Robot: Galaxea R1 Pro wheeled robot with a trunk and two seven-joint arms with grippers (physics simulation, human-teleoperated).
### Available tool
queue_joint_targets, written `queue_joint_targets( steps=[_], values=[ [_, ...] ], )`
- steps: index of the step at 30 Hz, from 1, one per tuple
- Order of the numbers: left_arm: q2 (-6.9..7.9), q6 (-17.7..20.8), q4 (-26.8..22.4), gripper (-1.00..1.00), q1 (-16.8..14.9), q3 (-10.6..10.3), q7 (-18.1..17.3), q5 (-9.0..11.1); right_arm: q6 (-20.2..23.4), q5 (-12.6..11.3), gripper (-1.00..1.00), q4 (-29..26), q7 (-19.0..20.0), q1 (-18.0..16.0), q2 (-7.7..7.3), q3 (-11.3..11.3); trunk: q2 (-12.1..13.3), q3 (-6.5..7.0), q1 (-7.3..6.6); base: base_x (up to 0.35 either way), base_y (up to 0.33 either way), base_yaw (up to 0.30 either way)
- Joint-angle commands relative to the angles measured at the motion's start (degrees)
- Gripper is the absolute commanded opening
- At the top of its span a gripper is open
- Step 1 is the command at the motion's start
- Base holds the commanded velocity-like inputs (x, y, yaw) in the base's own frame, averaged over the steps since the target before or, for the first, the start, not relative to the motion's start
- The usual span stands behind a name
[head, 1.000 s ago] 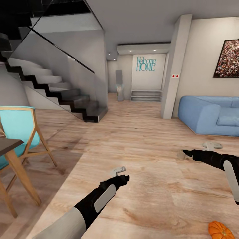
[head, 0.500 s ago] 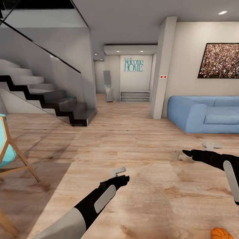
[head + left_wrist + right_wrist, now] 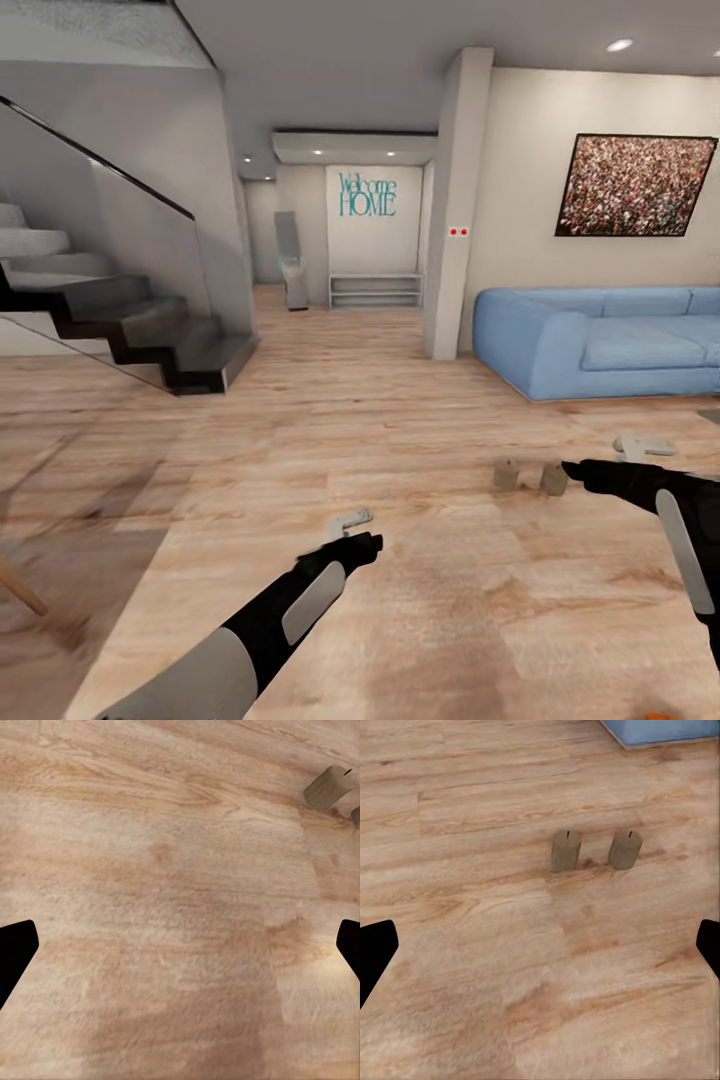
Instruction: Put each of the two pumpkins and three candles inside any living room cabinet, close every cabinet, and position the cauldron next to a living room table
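Candles, two short tan cylinders, upright on floor

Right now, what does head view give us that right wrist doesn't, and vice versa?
Head view alone: staircase, Welcome HOME sign, wall picture, both arms with the left end effector and right end effector.
Right wrist alone: wicks on both candles, and its own open dark fingertips at the frame edges.
Shared: two candles upright on the wood floor, and the blue sofa.
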Motion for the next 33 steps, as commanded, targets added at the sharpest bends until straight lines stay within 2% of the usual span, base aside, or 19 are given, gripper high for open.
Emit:
queue_joint_targets(
  steps=[1, 10, 16, 18, 19, 22, 23, 24, 27, 33],
  values=[
    [0.10, -0.07, 0.33, 1.00, -0.06, -0.15, 0.44, 0.34, 0.26, 0.36, 1.00, 0.63, -1.17, -0.16, 0.07, 1.13, -0.03, -0.14, 0.02, 0.339, 0.000, -0.101],
    [0.05, -0.10, 0.52, 1.00, -0.06, -0.15, 0.45, 0.33, 0.26, 0.42, 1.00, 1.70, -1.54, -0.32, 0.15, 1.47, -0.03, -0.81, 0.02, 0.339, 0.000, -0.059],
    [0.08, -0.26, 0.76, 1.00, -0.06, -0.13, 0.45, 0.39, 0.26, 0.35, 1.00, 6.92, -1.53, -0.77, 0.62, 1.56, -0.03, -0.92, 0.02, 0.339, 0.000, -0.009],
    [0.07, -0.67, 0.91, 1.00, -0.06, -0.13, 0.46, 0.43, 0.26, 0.42, 1.00, 9.46, -1.52, -1.09, 1.83, 1.84, -0.03, -0.93, 0.02, 0.339, 0.000, -0.002],
    [0.12, -1.22, 1.12, 1.00, -0.06, 0.12, 0.44, 0.49, 0.26, 0.53, 1.00, 10.45, -1.62, -1.41, 4.89, 4.97, -0.03, -0.93, 0.02, 0.339, 0.000, -0.060],
    [0.12, -1.29, 1.18, 1.00, -0.06, 0.17, 0.44, 0.48, 0.26, 0.60, 1.00, 9.95, -1.89, -1.42, 5.43, 6.27, -0.03, -0.93, 0.02, 0.339, 0.000, -0.051],
    [0.13, -1.33, 2.41, 1.00, -0.06, 0.00, 0.45, 0.42, 0.26, 0.54, 1.00, 9.28, -7.14, -1.42, 5.85, 7.06, -0.03, -0.93, 0.02, 0.339, 0.000, -0.006],
    [0.13, -1.33, 2.69, 1.00, -0.06, -0.02, 0.44, 0.42, 0.26, 0.49, 1.00, 9.28, -8.89, -1.41, 5.99, 7.11, -0.03, -0.93, 0.02, 0.339, 0.000, -0.004],
    [0.10, -1.33, 3.08, 1.00, -0.06, -0.05, 0.44, 0.42, 0.26, 0.40, 1.00, 9.26, -11.67, -1.41, 6.39, 7.02, -0.03, -0.94, 0.02, 0.339, 0.022, -0.024],
    [0.10, -1.33, 3.20, 1.00, -0.06, 0.00, 0.45, 0.41, 0.26, 0.27, 1.00, 9.48, -12.43, -1.41, 6.49, 6.81, -0.03, -1.09, 0.02, 0.337, 0.097, -0.199]
  ],
)
